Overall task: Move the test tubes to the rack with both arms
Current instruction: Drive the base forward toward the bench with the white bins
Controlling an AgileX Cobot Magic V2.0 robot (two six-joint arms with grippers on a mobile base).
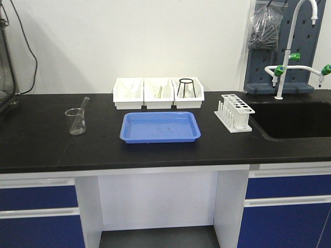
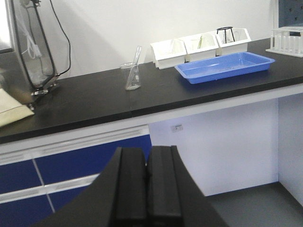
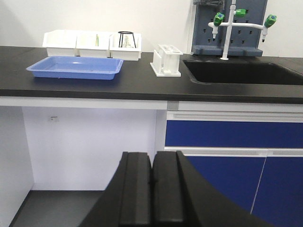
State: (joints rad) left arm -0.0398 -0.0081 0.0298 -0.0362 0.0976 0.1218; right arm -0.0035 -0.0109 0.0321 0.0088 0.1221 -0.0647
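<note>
Your left gripper (image 2: 147, 163) and right gripper (image 3: 152, 163): both clenched, empty. Test tube (image 1: 85, 105) in beaker (image 1: 76, 123), 9 o'clock of tray (image 1: 160, 139); rack (image 1: 234, 112) at 3 o'clock.

Bare counter (image 1: 41, 139) stretches along the front edge and between the beaker (image 1: 76, 123), holding a leaning test tube (image 1: 84, 106), and the blue tray (image 1: 160, 127). Three bins (image 1: 158, 103) wall the tray's back; the rack (image 1: 235, 113) stands close beside the sink (image 1: 295, 121).
</note>
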